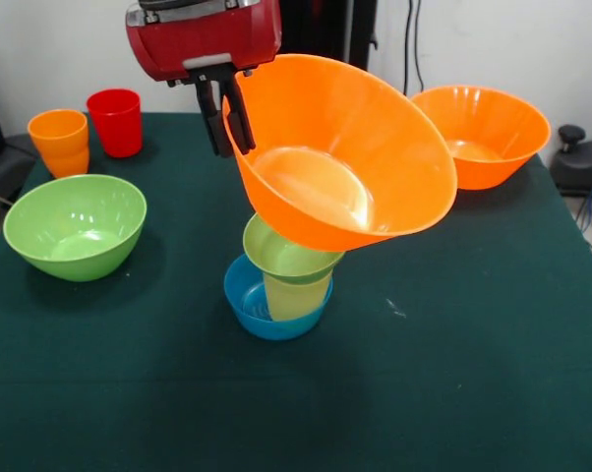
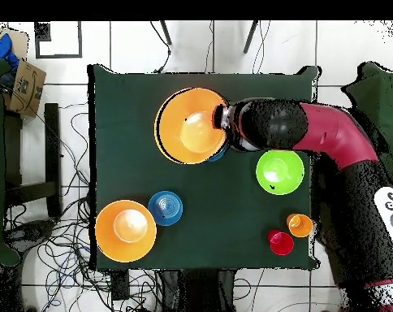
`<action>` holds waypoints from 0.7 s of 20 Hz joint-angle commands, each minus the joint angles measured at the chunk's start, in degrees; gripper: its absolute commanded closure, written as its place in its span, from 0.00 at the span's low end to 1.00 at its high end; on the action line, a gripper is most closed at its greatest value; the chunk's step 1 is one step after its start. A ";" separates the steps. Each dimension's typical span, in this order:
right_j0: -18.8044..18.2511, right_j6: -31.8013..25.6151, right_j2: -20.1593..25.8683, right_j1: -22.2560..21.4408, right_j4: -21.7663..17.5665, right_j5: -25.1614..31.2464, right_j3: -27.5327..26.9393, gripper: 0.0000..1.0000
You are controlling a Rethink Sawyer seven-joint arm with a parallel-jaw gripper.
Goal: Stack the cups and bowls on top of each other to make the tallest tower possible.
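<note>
My gripper (image 1: pixel 234 147) is shut on the rim of a very large orange bowl (image 1: pixel 355 147) and holds it tilted over the tower. Under it stand a small green bowl (image 1: pixel 281 258), a pale yellow cup (image 1: pixel 294 297) and a small blue bowl (image 1: pixel 257 313) at the bottom. In the overhead view the held orange bowl (image 2: pixel 192 126) hides the pile, with the gripper (image 2: pixel 222 122) at its right rim. The orange cup (image 1: pixel 60 141) and red cup (image 1: pixel 115 121) stand at the far left. No purple bowl is in view.
A large green bowl (image 1: pixel 76 226) sits at the left, at the right in the overhead view (image 2: pixel 280 171). A second very large orange bowl (image 1: pixel 483 133) stands far right; the overhead view shows a second small blue bowl (image 2: pixel 165 208) beside it. The dark green table (image 1: pixel 453 374) has boxes and cables around it.
</note>
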 commanded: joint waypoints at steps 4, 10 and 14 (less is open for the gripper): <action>-1.21 -13.62 2.39 0.99 -6.81 1.78 6.31 1.00; -1.41 -12.24 1.42 0.49 -9.23 1.77 7.83 1.00; -2.54 -11.71 2.20 0.69 -10.31 -1.17 9.60 1.00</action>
